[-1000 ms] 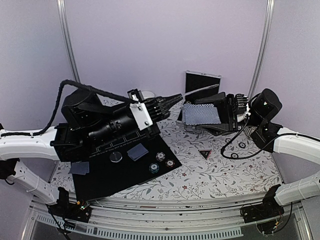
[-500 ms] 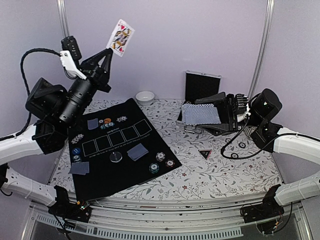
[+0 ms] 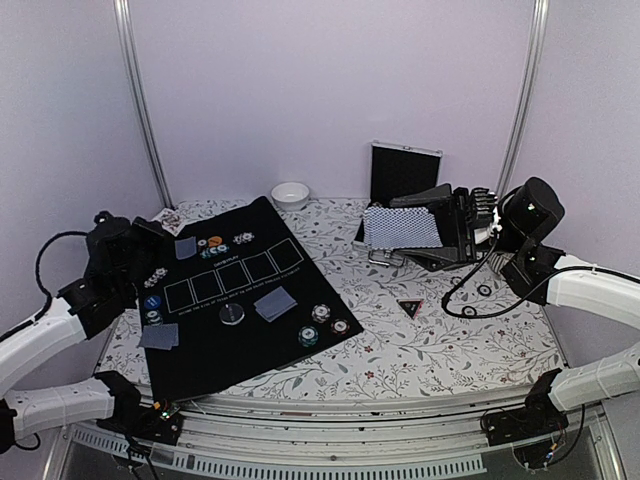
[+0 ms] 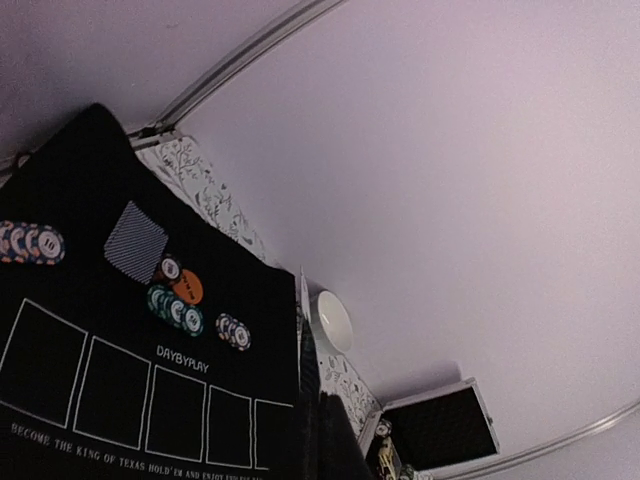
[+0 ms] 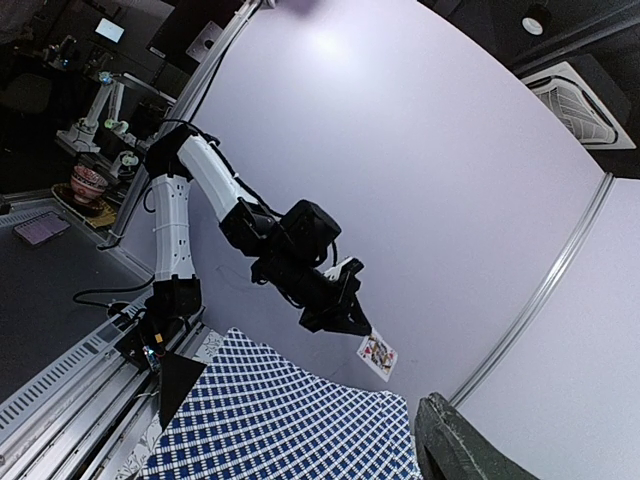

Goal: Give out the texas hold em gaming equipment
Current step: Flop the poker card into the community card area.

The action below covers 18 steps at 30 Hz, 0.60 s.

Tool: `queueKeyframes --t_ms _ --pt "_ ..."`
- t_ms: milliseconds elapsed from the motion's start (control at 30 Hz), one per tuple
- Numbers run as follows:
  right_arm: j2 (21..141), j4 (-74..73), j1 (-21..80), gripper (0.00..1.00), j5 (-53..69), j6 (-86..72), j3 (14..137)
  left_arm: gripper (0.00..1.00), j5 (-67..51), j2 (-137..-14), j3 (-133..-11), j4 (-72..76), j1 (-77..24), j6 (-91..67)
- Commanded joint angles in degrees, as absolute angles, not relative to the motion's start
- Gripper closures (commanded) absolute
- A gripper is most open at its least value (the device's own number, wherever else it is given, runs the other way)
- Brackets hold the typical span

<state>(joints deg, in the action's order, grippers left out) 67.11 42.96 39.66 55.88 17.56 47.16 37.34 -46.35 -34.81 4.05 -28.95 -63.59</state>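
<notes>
Pinches thin card (image 5: 378, 356) beside felt mat (image 3: 240, 325) in left gripper (image 5: 358, 332): edge-on from left wrist, face-on from right; clamps checkered fan (image 3: 390, 228) in right gripper (image 3: 415, 231).

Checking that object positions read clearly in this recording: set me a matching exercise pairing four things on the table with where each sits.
Things:
1. small white bowl
2. round grey button
3. black-red triangular marker
4. silver-edged black case

Places:
A. on the floral tablecloth, right of the black mat
B. at the back, behind the fanned blue-grey patterned cards
C. on the black mat
D. on the cloth near the back wall, beyond the mat's far corner

Pairs: 1-D, 2-C, 3-A, 4-B
</notes>
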Motion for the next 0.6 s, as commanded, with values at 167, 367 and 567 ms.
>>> queueKeyframes --t_ms 167,367,567 --pt "66.1 44.2 39.2 0.38 55.7 16.9 47.9 1.0 15.9 -47.2 -21.2 2.3 -12.3 -88.1" --pt "65.9 44.2 39.2 0.38 55.7 17.0 47.7 1.0 13.5 -50.0 -16.6 6.2 -8.5 -90.7" --pt "65.9 44.3 39.2 0.37 55.6 17.0 47.8 1.0 10.1 -56.1 -14.8 12.4 -5.4 -90.3"
